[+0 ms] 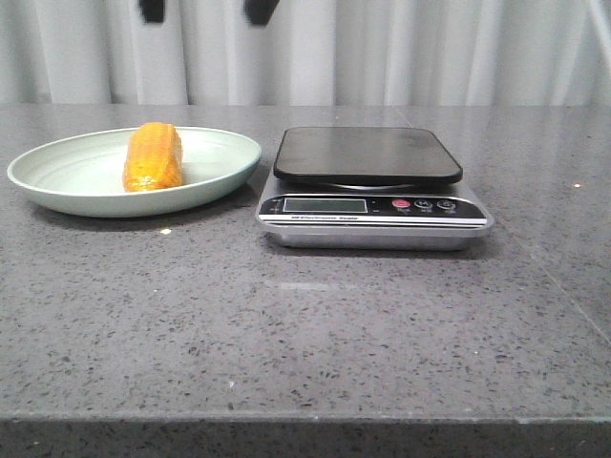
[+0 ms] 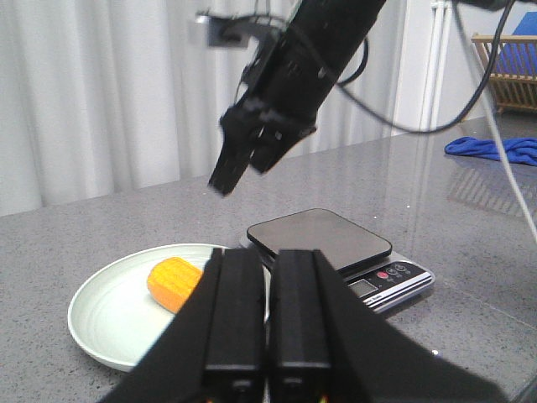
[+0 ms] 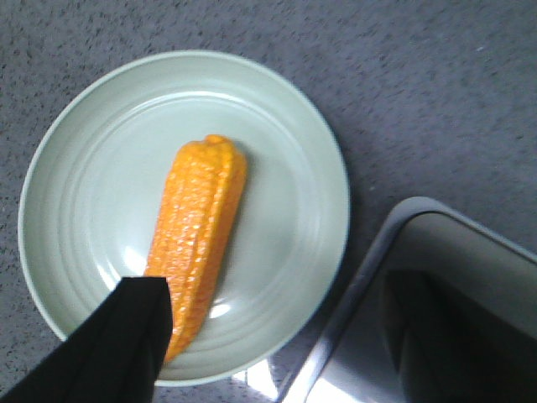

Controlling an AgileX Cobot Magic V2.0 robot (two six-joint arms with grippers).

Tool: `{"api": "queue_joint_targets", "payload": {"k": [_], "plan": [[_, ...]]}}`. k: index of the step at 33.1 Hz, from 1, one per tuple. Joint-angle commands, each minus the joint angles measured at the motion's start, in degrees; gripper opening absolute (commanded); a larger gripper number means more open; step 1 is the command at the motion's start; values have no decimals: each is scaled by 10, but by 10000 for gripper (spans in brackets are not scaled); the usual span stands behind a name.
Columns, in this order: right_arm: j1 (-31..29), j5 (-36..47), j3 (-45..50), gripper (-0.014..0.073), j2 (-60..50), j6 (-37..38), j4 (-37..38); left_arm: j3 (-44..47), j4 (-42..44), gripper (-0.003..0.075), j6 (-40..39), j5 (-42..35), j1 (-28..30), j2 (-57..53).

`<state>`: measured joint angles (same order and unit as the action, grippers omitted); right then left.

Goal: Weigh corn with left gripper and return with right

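The corn (image 1: 153,157) is an orange-yellow cob lying in a pale green plate (image 1: 57,176) at the left of the table. A scale (image 1: 368,155) with a bare black platform stands just right of the plate. My right gripper (image 2: 239,168) hangs open and empty high above the plate. Its two dark fingertips (image 1: 151,10) show at the top of the front view. In the right wrist view one finger (image 3: 126,344) overlaps the near end of the corn (image 3: 197,235) without touching it. My left gripper (image 2: 267,269) is shut and empty, back from the plate (image 2: 109,327) and the corn (image 2: 174,284).
A grey stone table (image 1: 305,324) has its front edge near the camera. A white curtain (image 1: 382,48) hangs behind. A blue cloth (image 2: 495,149) and a wooden rack (image 2: 508,63) lie far off to one side, with cables hanging by the right arm.
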<state>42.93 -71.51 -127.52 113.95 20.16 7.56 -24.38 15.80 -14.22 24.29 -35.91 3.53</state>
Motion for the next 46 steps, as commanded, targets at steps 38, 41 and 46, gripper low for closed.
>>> {"api": "queue_joint_targets", "payload": {"k": [38,41,46], "plan": [[-136,329,788,429,-718,-92,-38,-13,2,127,0,-45,-3,7],[-136,349,828,250,-767,-90,-38,-13,2,127,0,-45,-3,7],[-136,375,885,154,-860,-85,-38,-13,2,127,0,-45,-3,7]]}}
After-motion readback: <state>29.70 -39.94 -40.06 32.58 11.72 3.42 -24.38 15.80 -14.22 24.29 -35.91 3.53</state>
